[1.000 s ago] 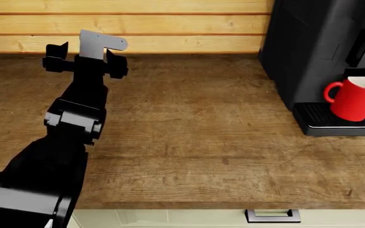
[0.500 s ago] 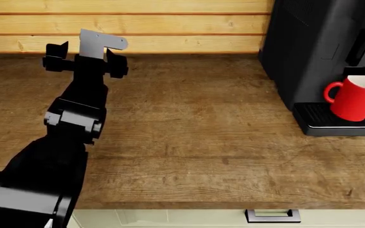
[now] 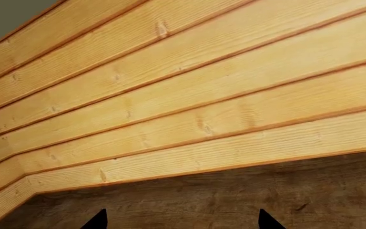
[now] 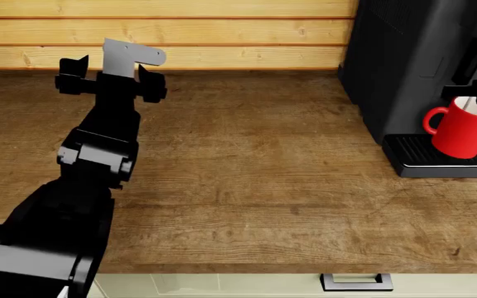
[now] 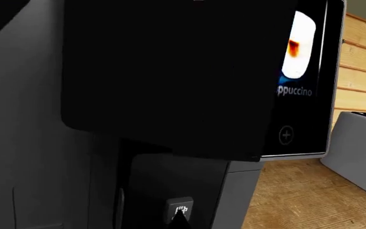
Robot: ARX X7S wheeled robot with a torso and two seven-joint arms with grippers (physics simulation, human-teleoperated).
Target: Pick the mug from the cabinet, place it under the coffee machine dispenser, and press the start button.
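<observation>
The red mug (image 4: 461,133) stands slightly tilted on the ribbed drip tray (image 4: 412,155) of the dark grey coffee machine (image 4: 404,62), under its dispenser (image 4: 469,90). In the right wrist view my right gripper (image 5: 179,220) shows as a single dark tip, jaws together, touching a small grey button (image 5: 181,208) with a cup icon on the machine's front (image 5: 170,71). A lit screen (image 5: 300,52) reads "cappuccino". In the head view only a dark bit of the right gripper shows at the right edge, above the mug. My left gripper (image 4: 110,77) is open and empty over the counter near the wall (image 3: 181,222).
A wooden plank wall (image 4: 181,31) runs along the back of the wooden countertop (image 4: 247,174). A drawer handle (image 4: 356,282) shows below the counter's front edge. A grey rounded appliance (image 5: 361,152) stands beside the machine.
The dark right gripper at the right edge has shifted slightly above the mug's rim. The mug and left arm have not moved.
</observation>
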